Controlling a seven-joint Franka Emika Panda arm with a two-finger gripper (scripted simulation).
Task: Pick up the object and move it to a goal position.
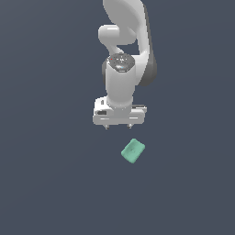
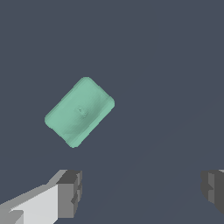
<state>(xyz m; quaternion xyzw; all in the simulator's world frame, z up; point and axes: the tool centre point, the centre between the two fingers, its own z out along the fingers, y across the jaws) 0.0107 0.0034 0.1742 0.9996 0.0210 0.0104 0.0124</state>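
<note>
Your gripper (image 1: 118, 125) hangs with its jaws spread wide and empty, its fingers cut off at the wrist view's edges. The green block (image 1: 133, 150) lies flat and skewed on the dark floor (image 1: 50, 174), near the fingertips but apart from them.

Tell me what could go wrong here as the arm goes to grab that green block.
The mint-green block lies off to one side of the open pincer, not between its fingers; a straight descent would likely miss it or clip an edge.

The block sits turned at an angle to the fingers, so closing without rotating first could pinch its corners and twist it loose.

It looks flat, so a shallow grasp might slip.
</note>
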